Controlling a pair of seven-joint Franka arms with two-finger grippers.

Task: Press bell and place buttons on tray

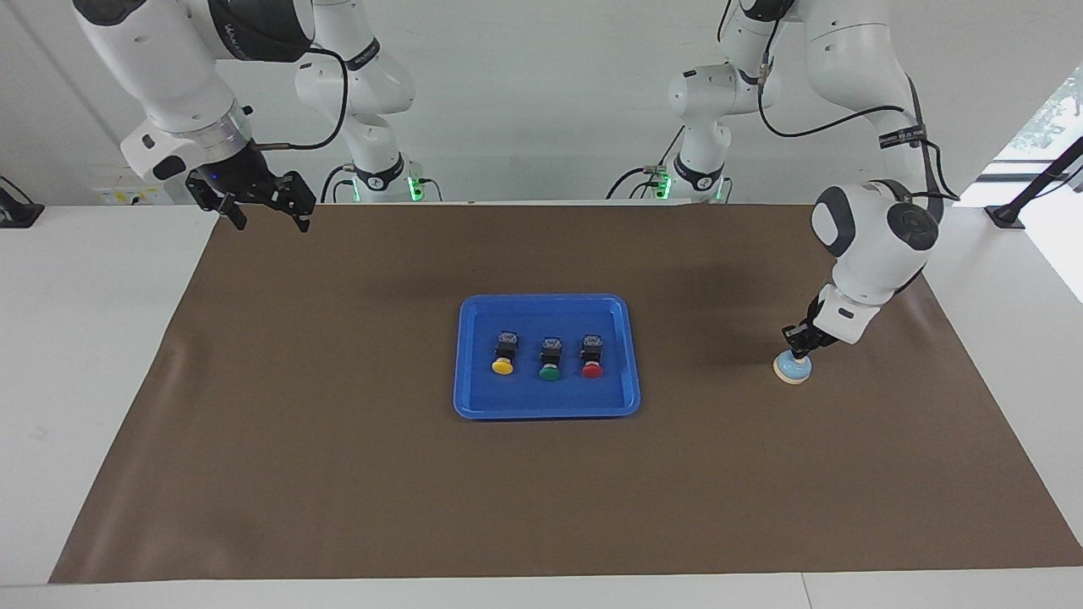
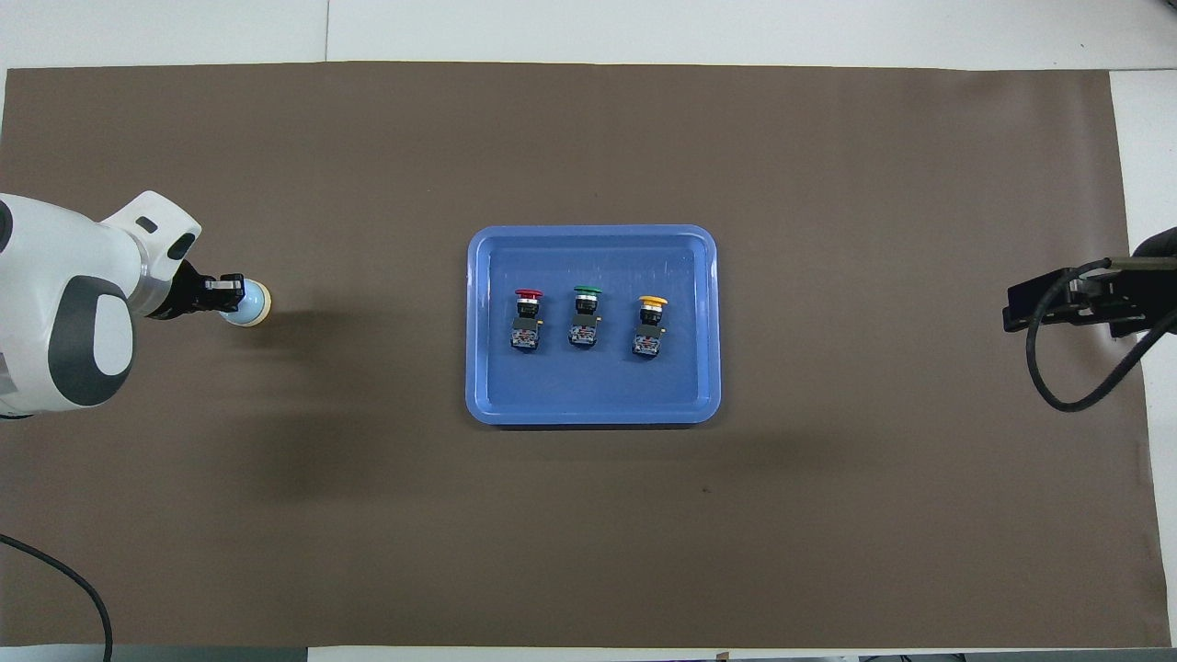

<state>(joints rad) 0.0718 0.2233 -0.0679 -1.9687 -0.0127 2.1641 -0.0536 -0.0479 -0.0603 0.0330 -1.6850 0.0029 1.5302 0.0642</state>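
The left gripper (image 1: 796,346), fingers closed, sits on top of the bell (image 1: 793,369) at the left arm's end of the counter; the right gripper (image 1: 266,212) waits open; three buttons (image 1: 549,357) lie in the tray (image 1: 474,397)

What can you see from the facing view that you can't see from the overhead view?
Only the facing view shows the tall white arms, their bases, and the right gripper open in the air. Only the overhead view shows the mat's whole outline from above. Both show the shut left gripper on the bell and three buttons lying on the tray.
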